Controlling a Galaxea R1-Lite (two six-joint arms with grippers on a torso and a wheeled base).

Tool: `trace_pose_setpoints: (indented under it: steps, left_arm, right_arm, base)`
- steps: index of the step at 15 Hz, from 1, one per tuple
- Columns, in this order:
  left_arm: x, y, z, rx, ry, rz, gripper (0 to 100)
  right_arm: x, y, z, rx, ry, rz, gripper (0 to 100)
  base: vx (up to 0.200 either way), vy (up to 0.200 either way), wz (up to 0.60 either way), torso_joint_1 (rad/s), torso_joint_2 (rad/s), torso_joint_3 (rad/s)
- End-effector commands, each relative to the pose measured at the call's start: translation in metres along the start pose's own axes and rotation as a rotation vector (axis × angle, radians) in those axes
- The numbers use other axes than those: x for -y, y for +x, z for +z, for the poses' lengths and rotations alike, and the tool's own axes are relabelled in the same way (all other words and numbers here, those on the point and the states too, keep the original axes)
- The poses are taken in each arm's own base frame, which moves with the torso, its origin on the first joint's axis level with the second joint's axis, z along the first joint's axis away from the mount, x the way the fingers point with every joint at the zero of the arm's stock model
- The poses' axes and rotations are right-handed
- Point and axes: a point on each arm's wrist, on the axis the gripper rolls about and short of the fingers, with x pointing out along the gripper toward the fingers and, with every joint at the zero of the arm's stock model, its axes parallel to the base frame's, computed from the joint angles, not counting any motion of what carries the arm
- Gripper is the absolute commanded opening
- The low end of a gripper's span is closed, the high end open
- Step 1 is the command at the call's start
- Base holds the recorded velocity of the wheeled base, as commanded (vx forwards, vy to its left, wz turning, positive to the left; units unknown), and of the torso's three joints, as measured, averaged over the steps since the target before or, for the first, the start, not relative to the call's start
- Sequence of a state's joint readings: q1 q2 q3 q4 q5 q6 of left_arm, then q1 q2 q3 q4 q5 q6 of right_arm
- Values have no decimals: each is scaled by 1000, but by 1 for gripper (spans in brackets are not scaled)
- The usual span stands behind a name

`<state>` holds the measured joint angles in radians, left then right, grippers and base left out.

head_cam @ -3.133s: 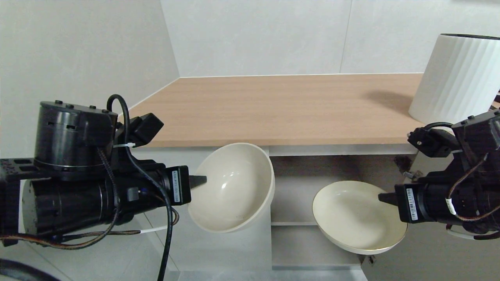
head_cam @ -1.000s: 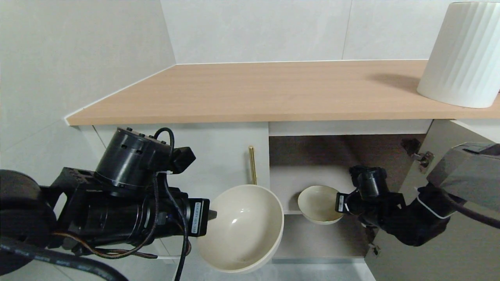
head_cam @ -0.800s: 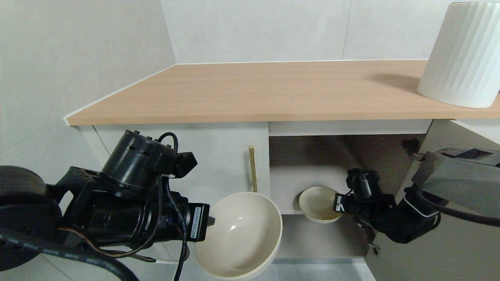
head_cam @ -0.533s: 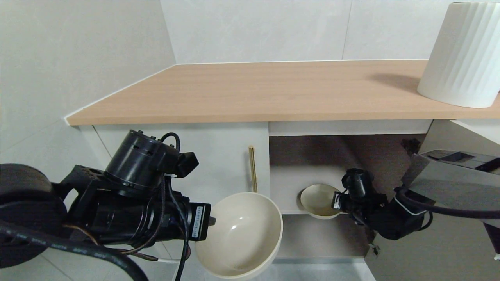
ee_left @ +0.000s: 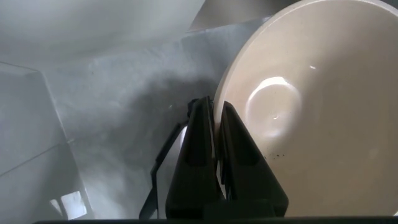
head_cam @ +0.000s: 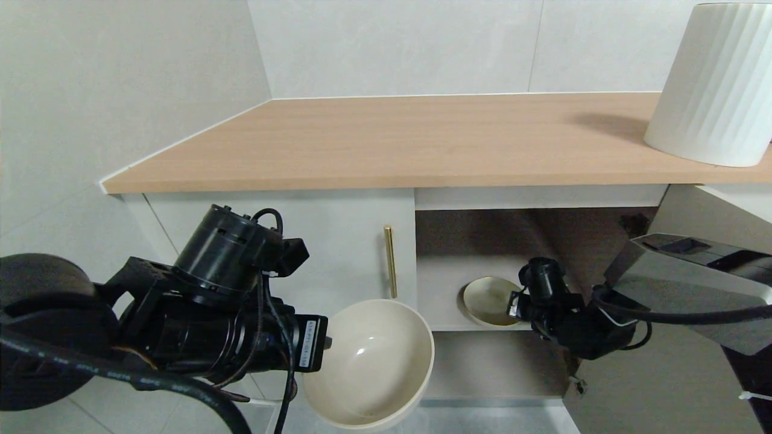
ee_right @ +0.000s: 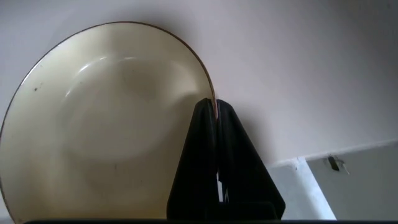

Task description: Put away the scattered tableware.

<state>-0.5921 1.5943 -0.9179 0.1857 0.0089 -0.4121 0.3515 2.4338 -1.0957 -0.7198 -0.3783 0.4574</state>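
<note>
**Two rim pinches, one narrow opening**

The plate (head_cam: 490, 300) lies low over the shelf (head_cam: 439, 288) in the open right compartment. The right gripper (head_cam: 514, 304) has its jaws closed on the rim. I cannot tell whether the plate touches the shelf. If it is let go while still clear of the board, it would likely drop, rattle or slide toward the shelf's front edge. A pinch on so thin a rim may also let it pivot.

The bowl (head_cam: 371, 358) hangs tilted outside, in front of the closed left door and just below the handle (head_cam: 389, 260). The left gripper (head_cam: 325, 343) is clamped shut on its rim. A sideways swing toward the opening could knock the bowl against the handle or the door's edge.

There is free shelf left of the plate and behind it. The right arm fills much of the opening, with the open door (head_cam: 657, 374) near on its right and the counter (head_cam: 392, 144) overhead, so the bowl has little way in.
</note>
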Motion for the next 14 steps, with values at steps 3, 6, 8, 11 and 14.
trace_pose_setpoints:
  steps: [3,6,8,11,14]
  left_arm:
    - [2,10,-2,-30,7,11,0]
    - [2,11,-3,-33,8,12,0]
    - [3,11,-3,-34,11,10,0]
    - [3,11,-3,-34,12,10,0]
    - [3,14,-4,-43,12,15,0]
  right_arm:
    - [2,12,11,46,26,-28,0]
    - [2,16,12,53,29,-33,0]
    - [1,16,13,57,31,-33,0]
    - [0,16,14,61,33,-31,0]
    - [0,14,17,67,35,-30,100]
  base:
    - [0,0,0,0,0,0]
    - [0,0,0,0,0,0]
    - [0,0,0,0,0,0]
    - [0,0,0,0,0,0]
    - [0,0,0,0,0,0]
